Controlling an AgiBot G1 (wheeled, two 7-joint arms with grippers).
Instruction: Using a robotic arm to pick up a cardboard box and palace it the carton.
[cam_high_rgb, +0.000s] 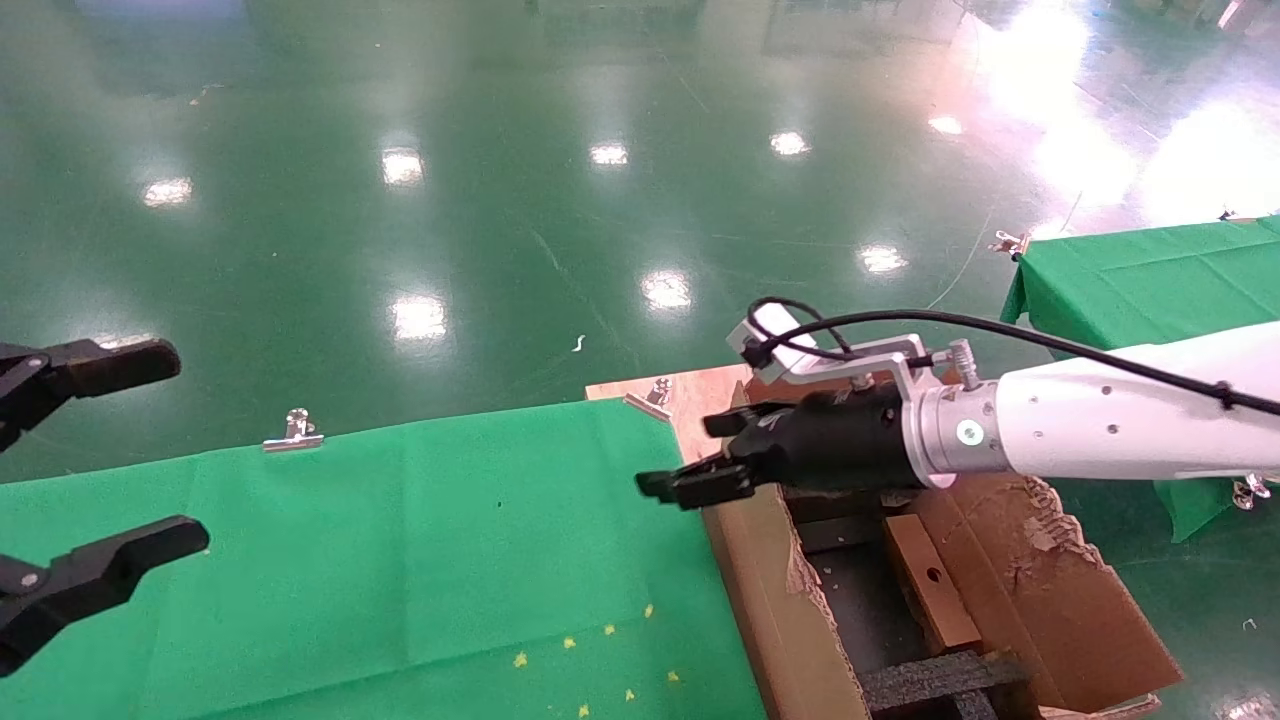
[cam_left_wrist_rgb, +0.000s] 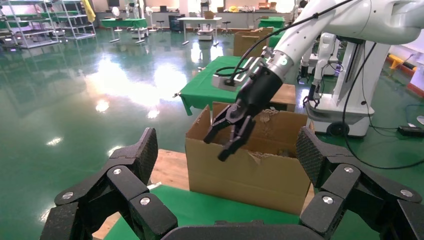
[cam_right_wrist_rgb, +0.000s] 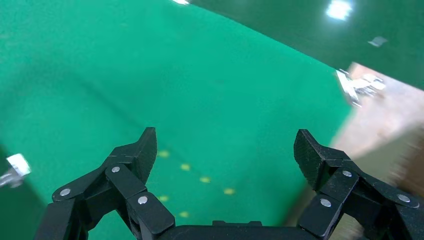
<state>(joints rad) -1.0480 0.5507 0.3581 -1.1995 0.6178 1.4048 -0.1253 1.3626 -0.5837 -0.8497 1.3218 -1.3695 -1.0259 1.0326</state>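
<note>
The robotic arm (cam_high_rgb: 1120, 415) reaches in from the right. Its right gripper (cam_high_rgb: 700, 455) hangs open and empty over the near-left wall of the carton (cam_high_rgb: 775, 610), at the green table's edge. The cardboard box (cam_high_rgb: 925, 585), a small brown box with a round hole, lies inside the carton next to black foam (cam_high_rgb: 935, 680). In the left wrist view the right gripper (cam_left_wrist_rgb: 232, 132) hovers above the carton (cam_left_wrist_rgb: 250, 175). The right wrist view shows its open gripper (cam_right_wrist_rgb: 225, 145) over green cloth. My left gripper (cam_high_rgb: 150, 455) stays open at the far left, well away from the carton.
A green-clothed table (cam_high_rgb: 400, 550) with yellow dots (cam_high_rgb: 610, 630) fills the front left, held by metal clips (cam_high_rgb: 293, 432). A wooden board (cam_high_rgb: 700, 395) lies under the carton. A second green table (cam_high_rgb: 1150, 280) stands at the right. Glossy green floor lies beyond.
</note>
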